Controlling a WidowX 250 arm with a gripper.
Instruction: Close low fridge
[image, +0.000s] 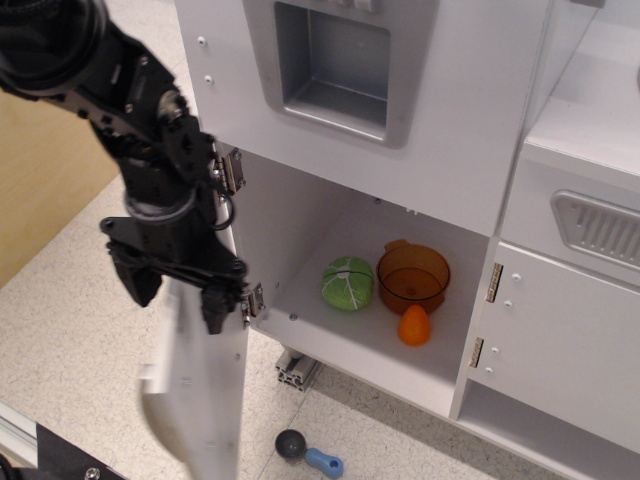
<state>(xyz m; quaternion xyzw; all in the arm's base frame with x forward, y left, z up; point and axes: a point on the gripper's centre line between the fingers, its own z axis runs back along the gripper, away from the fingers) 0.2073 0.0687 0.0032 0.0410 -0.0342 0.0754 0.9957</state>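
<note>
Observation.image takes in the white toy fridge across the far side, its upper door carrying a grey recessed dispenser and its lower compartment standing open. The low fridge door hangs from silver hinges at the left of that opening, seen almost edge-on and motion-blurred, so I judge it roughly halfway through its swing with the closing push under way. The black arm reaches down from the upper left, placed on the door's outer side so it can press the panel toward the opening. Its gripper straddles the door's top edge; whether the fingers pinch the panel or only bear against it cannot be told. Inside sit a green cabbage, an orange bowl and a small orange piece, all clear of the door's path. On the near floor lies a small blue-handled tool.
</note>
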